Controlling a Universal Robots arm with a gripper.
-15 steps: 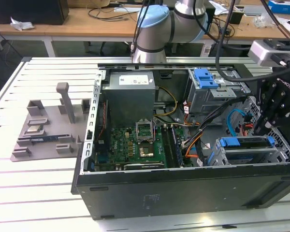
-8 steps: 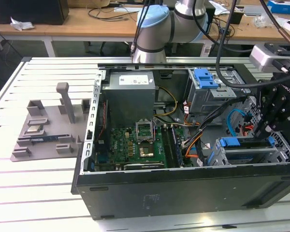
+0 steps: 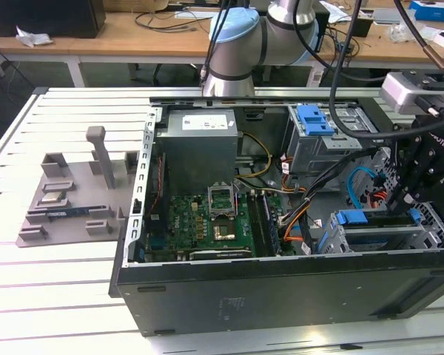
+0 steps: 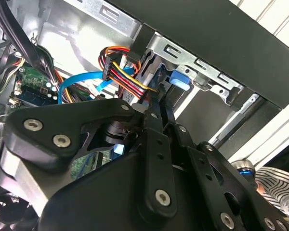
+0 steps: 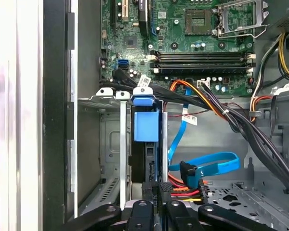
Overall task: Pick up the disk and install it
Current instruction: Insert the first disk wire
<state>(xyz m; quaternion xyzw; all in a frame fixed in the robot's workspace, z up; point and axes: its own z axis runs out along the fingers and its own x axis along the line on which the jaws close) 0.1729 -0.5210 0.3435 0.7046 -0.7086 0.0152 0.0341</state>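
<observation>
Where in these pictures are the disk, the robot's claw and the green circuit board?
disk [image 5: 146,126], first wrist view, its blue bracket face.
claw [image 5: 159,188], first wrist view, between its fingertips.
green circuit board [image 3: 207,222], exterior view, its middle.

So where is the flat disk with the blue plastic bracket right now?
In the first wrist view, the disk with its blue plastic bracket stands on edge in the metal drive cage of the open computer case, just past the black gripper, below the green motherboard.

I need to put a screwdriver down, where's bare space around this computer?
The slatted table is bare in front of the grey parts tray and behind it. Inside the case, cables and the gripper crowd the drive bay.
</observation>
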